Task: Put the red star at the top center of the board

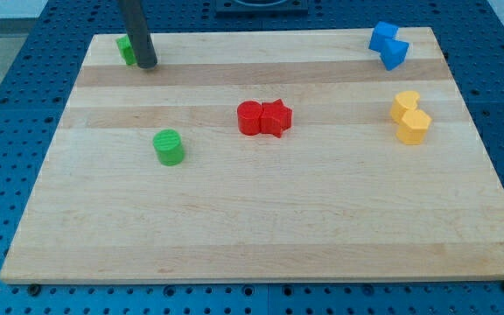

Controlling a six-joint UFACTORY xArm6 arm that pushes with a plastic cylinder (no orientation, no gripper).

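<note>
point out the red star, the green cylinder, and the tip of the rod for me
red star (277, 117), camera view, its top face.
green cylinder (169, 147), camera view, middle of its side and top.
my tip (146, 64), camera view, the rod's very lower end.

My tip (146, 64) rests at the board's (261, 236) eleven o'clock corner, touching a part-hidden green block (125, 48). The red star (276, 117) sits mid-board, touching a red cylinder (249, 117) at its nine o'clock.

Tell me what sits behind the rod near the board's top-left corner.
A green block peeks out on the view's left of my tip. The rod covers most of it, so its shape is unclear.
</note>
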